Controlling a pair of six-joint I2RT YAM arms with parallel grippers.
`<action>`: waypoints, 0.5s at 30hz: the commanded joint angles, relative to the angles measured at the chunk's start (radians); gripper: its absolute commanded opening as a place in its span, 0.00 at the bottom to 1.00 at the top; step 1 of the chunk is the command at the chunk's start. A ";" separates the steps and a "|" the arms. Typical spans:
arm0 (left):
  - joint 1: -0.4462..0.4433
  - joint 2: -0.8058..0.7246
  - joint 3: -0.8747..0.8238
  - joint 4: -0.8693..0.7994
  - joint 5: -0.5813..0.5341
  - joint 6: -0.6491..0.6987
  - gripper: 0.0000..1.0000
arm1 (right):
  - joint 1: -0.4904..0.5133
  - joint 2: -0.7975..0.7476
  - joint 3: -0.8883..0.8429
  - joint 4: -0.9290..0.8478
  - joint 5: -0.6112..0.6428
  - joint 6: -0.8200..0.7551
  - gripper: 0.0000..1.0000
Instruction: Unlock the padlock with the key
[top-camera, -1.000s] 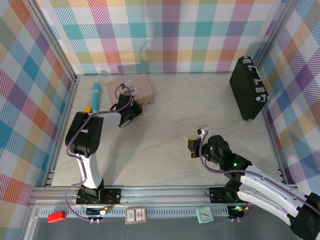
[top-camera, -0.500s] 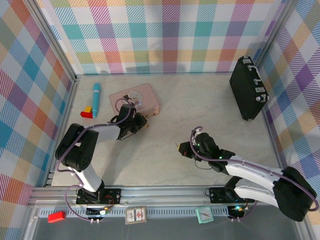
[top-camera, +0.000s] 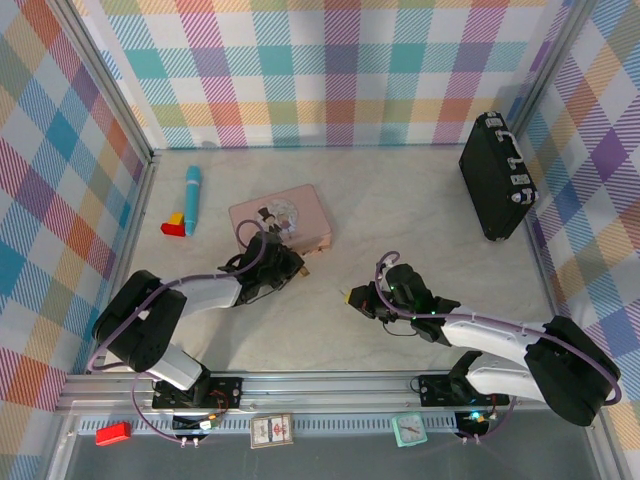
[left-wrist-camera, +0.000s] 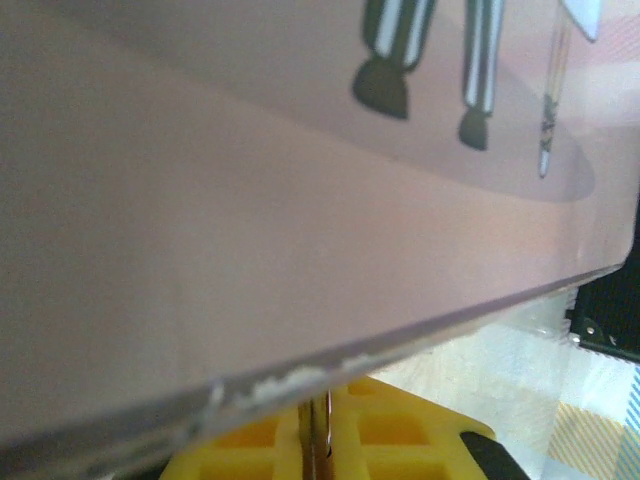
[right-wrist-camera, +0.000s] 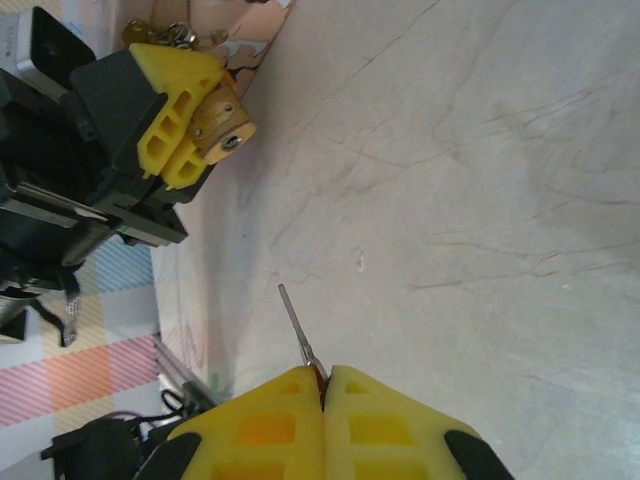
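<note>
The left fingers (top-camera: 297, 268) are seen low over the desk (top-camera: 420, 215), just at the near edge of the pink tin (top-camera: 290, 215). In the right wrist view, these yellow fingers (right-wrist-camera: 183, 138) are clamped on the brass padlock (right-wrist-camera: 222, 118), which is held just above the desk beside the tin's corner. The padlock's flat end, with a small dark hole in it, is turned toward the right arm. In the left wrist view, a thin metal piece (left-wrist-camera: 318, 440) is pinched between the yellow fingers (left-wrist-camera: 385, 430), and the tin's pink side is pressed close to the camera; whether that piece is the shackle cannot be told.

The right fingers (top-camera: 352, 296) are placed to the right of the left ones, apart from them, near the middle of the desk. They are pressed together (right-wrist-camera: 316, 395) on the key (right-wrist-camera: 297, 335), whose slim blade sticks out past the tips and is pointed roughly toward the padlock. A stretch of bare desk is left between the key's tip and the padlock.

A black case (top-camera: 497, 177) is stood at the far right, and a blue marker (top-camera: 192, 197) is laid at the far left.
</note>
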 joint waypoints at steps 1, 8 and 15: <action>-0.050 -0.037 -0.031 0.154 0.030 -0.081 0.00 | -0.015 0.023 -0.018 0.104 -0.090 0.075 0.00; -0.108 -0.005 -0.061 0.301 0.026 -0.109 0.00 | -0.023 0.066 -0.023 0.183 -0.149 0.180 0.00; -0.151 0.051 -0.041 0.337 0.040 -0.143 0.00 | -0.110 0.142 -0.018 0.303 -0.283 0.270 0.00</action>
